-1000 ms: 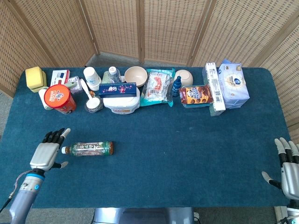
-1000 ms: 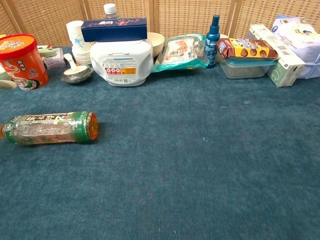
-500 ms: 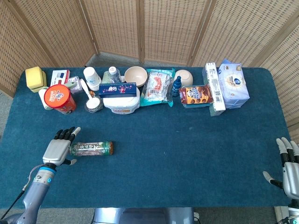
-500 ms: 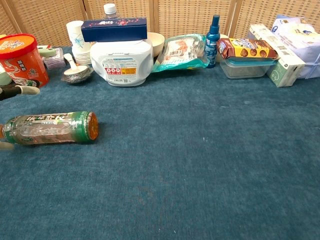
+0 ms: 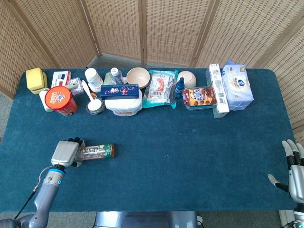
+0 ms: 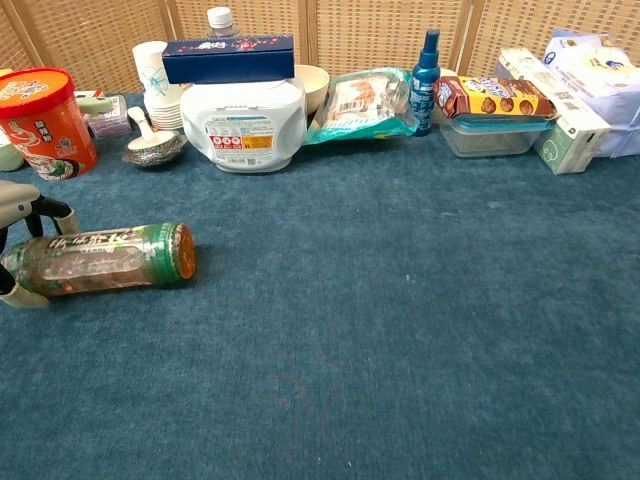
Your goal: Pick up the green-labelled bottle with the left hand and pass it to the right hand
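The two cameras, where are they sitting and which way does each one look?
Head view: high above the near edge, looking steeply down on the whole blue table; shows the left hand around the green-labelled bottle and the right hand at the right edge.
Chest view: low, looking across the table toward the wicker screen; only the left hand peeks in.
Shared: the bottle, left hand, red tub.

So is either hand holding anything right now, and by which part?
The left hand has its fingers wrapped around the cap end of the green-labelled bottle, which lies on the table. The right hand holds nothing.
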